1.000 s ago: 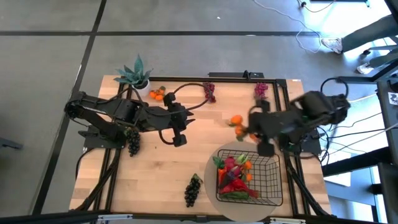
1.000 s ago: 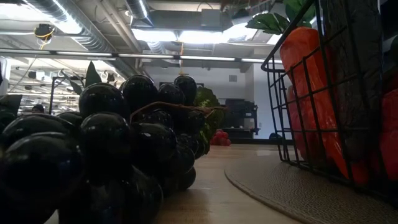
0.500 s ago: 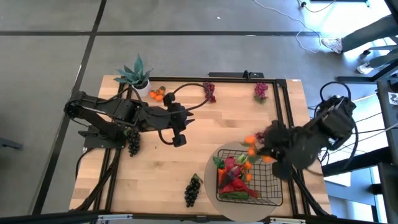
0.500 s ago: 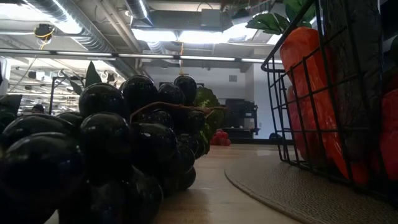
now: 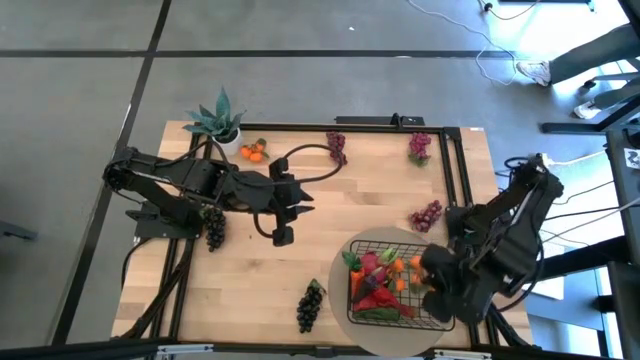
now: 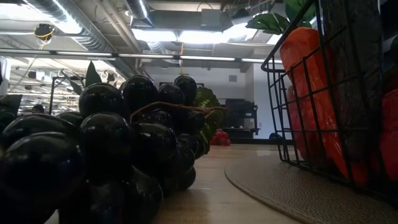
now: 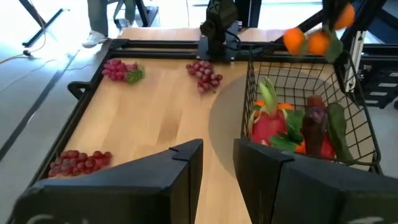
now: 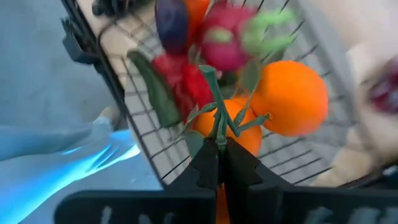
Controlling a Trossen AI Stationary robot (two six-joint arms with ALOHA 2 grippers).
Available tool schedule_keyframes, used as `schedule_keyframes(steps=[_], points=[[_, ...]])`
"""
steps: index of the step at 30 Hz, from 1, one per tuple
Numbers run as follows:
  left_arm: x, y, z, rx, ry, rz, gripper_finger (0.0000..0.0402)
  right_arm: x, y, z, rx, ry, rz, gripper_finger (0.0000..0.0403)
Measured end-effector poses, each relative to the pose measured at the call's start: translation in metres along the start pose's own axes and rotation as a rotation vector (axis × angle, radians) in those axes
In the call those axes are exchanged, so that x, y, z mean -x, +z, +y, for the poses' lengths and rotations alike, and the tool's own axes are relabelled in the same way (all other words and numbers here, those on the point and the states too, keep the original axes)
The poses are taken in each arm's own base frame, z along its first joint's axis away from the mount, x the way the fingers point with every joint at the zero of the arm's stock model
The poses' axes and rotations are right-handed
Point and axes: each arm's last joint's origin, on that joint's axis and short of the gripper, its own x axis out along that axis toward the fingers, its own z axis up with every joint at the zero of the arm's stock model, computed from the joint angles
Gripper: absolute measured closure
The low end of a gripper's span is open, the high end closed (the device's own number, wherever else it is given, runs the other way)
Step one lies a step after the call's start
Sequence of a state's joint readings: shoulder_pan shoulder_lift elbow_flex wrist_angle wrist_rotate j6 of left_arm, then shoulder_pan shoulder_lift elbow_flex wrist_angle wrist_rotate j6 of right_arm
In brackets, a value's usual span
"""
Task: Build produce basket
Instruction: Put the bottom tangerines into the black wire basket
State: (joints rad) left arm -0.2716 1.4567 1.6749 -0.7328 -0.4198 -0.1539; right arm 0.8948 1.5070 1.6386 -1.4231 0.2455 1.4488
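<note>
Hanging over the basket, right pincer — clamped on tangerines' stem, left pincer parted.

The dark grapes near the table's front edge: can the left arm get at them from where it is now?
Probably yes. The left gripper hovers open and empty over bare wood, and nothing lies between it and the dark grapes; the basket stands off to the side.

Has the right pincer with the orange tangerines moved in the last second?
Yes. In the high view the right pincer, shut on the orange tangerines, went from bare wood beyond the black wire-mesh basket to over the basket's right side.
</note>
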Motion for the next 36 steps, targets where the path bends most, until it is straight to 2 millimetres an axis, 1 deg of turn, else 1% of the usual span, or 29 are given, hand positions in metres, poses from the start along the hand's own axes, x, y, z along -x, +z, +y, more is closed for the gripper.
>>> schedule_keyframes(steps=[5, 9, 13, 19, 26, 31, 36], points=[[0.0, 0.0, 0.0, -0.005, 0.0, 0.0, 0.0324, -0.036, -0.01, 0.001, -0.021, -0.004, 0.03, 0.0403], [0.0, 0.0, 0.0, -0.006, 0.001, 0.001, 0.0324, -0.064, -0.015, -0.01, -0.006, -0.089, 0.039, 0.0403], [0.0, 0.0, 0.0, -0.007, 0.001, 0.001, 0.0324, -0.085, -0.019, -0.021, -0.001, -0.159, 0.052, 0.0403], [0.0, 0.0, 0.0, -0.006, 0.002, 0.001, 0.0324, -0.109, -0.021, -0.035, -0.014, -0.22, 0.085, 0.0403], [0.0, 0.0, 0.0, -0.005, 0.002, 0.001, 0.0324, -0.136, -0.027, -0.042, -0.036, -0.177, 0.126, 0.0403], [-0.001, 0.0, 0.0, -0.005, 0.002, 0.002, 0.0324, -0.143, -0.03, -0.05, -0.03, -0.214, 0.134, 0.0402], [-0.001, 0.0, 0.0, -0.005, 0.002, 0.002, 0.0324, -0.147, -0.032, -0.054, -0.027, -0.232, 0.136, 0.0393]])
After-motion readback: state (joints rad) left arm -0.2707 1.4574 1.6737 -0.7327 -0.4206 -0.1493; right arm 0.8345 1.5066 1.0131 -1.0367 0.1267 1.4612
